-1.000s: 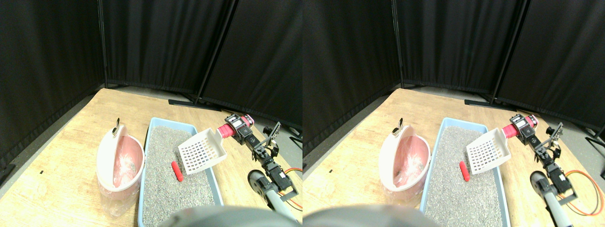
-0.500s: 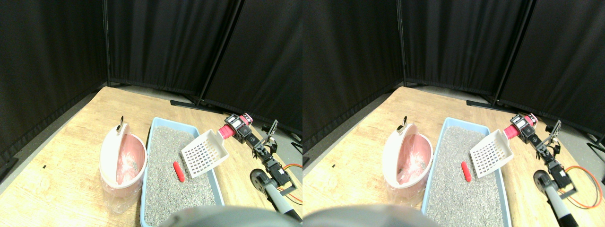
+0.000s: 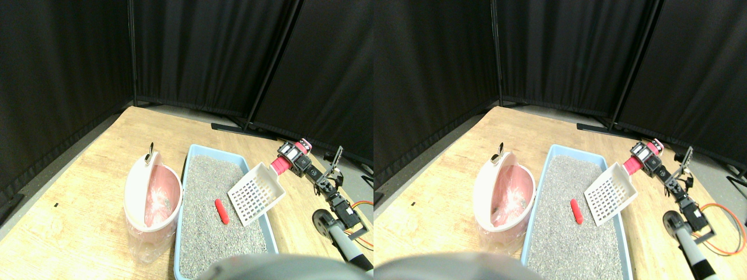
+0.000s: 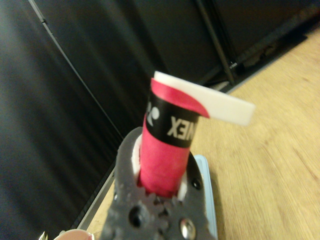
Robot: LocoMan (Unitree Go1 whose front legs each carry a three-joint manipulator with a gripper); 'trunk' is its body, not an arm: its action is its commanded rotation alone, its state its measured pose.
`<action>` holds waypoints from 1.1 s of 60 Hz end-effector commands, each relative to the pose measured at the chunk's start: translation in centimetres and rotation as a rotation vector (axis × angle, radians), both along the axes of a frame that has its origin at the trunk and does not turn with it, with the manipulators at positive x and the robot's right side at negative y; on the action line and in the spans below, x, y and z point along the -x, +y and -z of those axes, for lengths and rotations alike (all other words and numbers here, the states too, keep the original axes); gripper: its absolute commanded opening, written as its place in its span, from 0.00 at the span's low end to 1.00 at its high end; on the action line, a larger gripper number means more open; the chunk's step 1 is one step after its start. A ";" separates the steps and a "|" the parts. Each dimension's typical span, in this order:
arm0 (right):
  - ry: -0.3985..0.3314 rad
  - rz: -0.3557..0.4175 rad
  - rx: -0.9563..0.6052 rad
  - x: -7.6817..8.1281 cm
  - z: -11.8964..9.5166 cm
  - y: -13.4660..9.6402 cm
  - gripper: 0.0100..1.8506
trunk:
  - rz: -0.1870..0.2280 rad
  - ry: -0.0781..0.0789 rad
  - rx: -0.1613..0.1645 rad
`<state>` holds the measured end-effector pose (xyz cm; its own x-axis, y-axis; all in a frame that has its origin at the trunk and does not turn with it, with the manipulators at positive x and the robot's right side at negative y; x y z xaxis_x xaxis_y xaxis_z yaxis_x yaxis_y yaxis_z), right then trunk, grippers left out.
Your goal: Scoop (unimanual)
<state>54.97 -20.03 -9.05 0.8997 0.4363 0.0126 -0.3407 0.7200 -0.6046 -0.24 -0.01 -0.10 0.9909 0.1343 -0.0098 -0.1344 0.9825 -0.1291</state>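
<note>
Holding one scoop [image 3: 255, 195] above one red piece [image 3: 220, 211], one tray [image 3: 185, 175]

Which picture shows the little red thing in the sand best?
The stereo pair view. There the red piece lies in full sight on the litter, beside the white scoop. The wrist view does not show it, only the scoop's red wrapped handle.

Right manipulator [image 3: 330, 195] reaches in from lower right; gripper [image 3: 295, 158] raised.

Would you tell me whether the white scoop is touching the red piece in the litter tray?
Apart. The stereo pair view shows a strip of grey litter between the scoop and the red piece.
</note>
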 end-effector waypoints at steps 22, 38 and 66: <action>-0.051 -0.036 0.025 -0.1 1.4 0.8 0.02 | -0.018 0.020 0.000; -0.013 -0.032 0.045 0.5 1.8 1.7 0.02 | -0.018 0.029 0.000; 0.171 -0.143 -0.108 3.0 9.1 7.6 0.02 | -0.015 0.052 0.006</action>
<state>52.43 -13.95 -15.89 0.8939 0.4479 -0.0154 -0.4112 0.8059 -0.4260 -0.47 -0.39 -0.33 0.9909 0.1313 -0.0310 -0.1341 0.9840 -0.1176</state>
